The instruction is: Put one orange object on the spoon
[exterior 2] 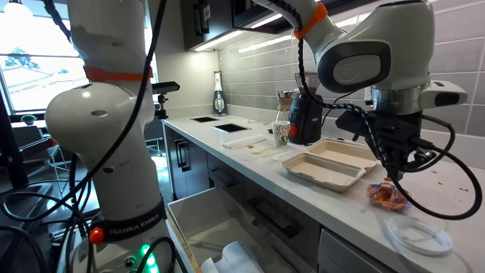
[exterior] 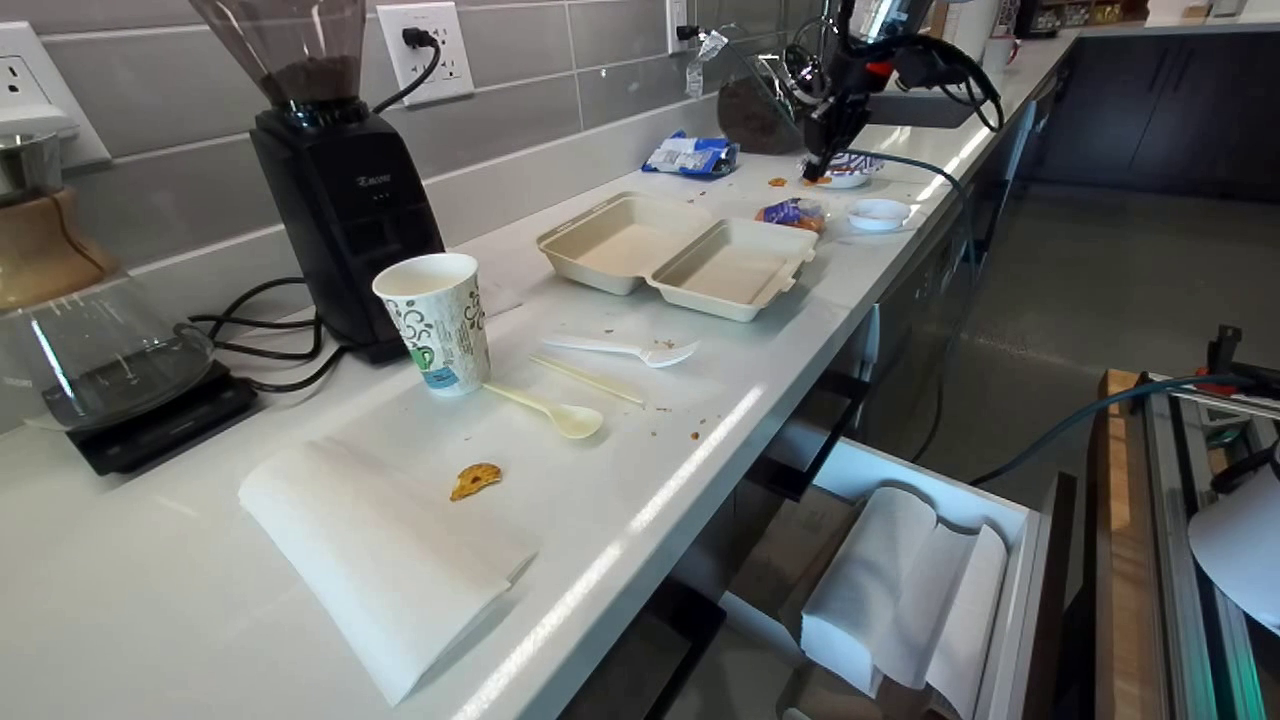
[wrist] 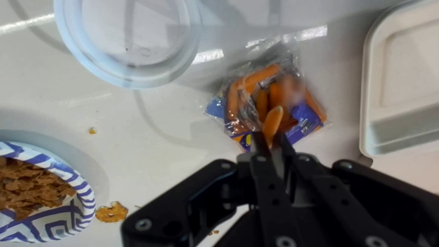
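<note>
My gripper (wrist: 270, 141) is shut on an orange object (wrist: 273, 120), a small carrot-like piece that sticks out past the fingertips in the wrist view. The gripper also shows in both exterior views (exterior: 816, 170) (exterior 2: 395, 177), held above the counter. Below it lies a clear and purple bag (wrist: 301, 121) of more orange pieces. The pale plastic spoon (exterior: 570, 418) lies on the counter beside the paper cup (exterior: 436, 325), far from the gripper. The spoon is out of the wrist view.
An open takeout box (exterior: 735, 265) lies between the gripper and the spoon. A white fork (exterior: 625, 348) and a thin stick (exterior: 588, 379) lie near the spoon. A round lid (wrist: 130, 77) and a patterned bowl of flakes (wrist: 82, 192) are near the bag. A coffee grinder (exterior: 345, 190) stands behind the cup.
</note>
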You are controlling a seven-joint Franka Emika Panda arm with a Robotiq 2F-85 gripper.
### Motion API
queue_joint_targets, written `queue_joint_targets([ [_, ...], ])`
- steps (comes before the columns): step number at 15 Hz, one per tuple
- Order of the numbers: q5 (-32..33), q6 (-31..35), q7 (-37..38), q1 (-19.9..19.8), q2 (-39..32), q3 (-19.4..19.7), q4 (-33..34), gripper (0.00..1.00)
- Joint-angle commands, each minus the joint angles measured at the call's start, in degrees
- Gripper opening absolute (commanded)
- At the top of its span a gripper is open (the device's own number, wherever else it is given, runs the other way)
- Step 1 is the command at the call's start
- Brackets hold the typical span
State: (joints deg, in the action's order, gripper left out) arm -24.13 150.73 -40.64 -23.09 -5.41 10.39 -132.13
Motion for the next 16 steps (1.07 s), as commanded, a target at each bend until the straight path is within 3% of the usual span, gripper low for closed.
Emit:
queue_joint_targets([
  [1, -0.17, -0.81, -1.56, 1.79, 5.52, 1.12, -3.31, 0.02],
  [7, -1.43, -2.15, -6.85, 8.38, 12.49, 0.78, -5.87, 0.02],
  [15, -4.68, -5.27, -14.63, 22.29, 17.93, -1.04, -5.92, 0.02],
  [16, -2.06, -3.55, -10.48, 20.78, 16.17, -0.4, -5.19, 0.09],
])
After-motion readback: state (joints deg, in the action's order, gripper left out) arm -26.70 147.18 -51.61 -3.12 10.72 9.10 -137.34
